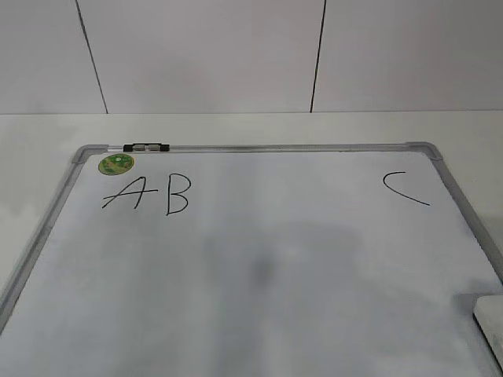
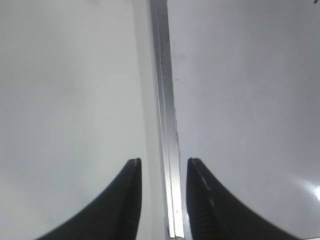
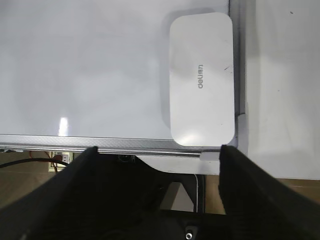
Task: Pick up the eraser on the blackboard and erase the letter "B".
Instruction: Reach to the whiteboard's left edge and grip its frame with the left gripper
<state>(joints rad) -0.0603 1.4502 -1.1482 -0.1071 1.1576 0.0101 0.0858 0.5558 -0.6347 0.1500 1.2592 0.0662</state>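
- Eraser [image 3: 202, 80]: lies flat on the blackboard [image 3: 85, 65], tucked into a corner, one long side and one short end close against the grey frame. In the exterior view only a sliver of it shows at the lower right edge [image 1: 491, 330].
- Right gripper [image 3: 157, 155]: jaws wide apart, empty, hanging above the frame rail just short of the eraser's near end. Not yet touching it.
- Step in hand, as I judge it: reach in and take the eraser. Best to centre the jaws over the eraser and straddle it across its narrow width. One finger must drop between eraser and frame; that gap looks tight, so the frame may block it.
- Letter "B" [image 1: 178, 195]: far across the board, just beside the slanted "A" [image 1: 126, 192]; the "C" [image 1: 405, 188] sits well apart. The wipe should stay off the "A".
- Left gripper [image 2: 164, 161]: jaws part-way apart, empty, straddling the frame rail [image 2: 167, 125] from above.
- Green sticker [image 1: 115, 163]: above the "A", near the corner.
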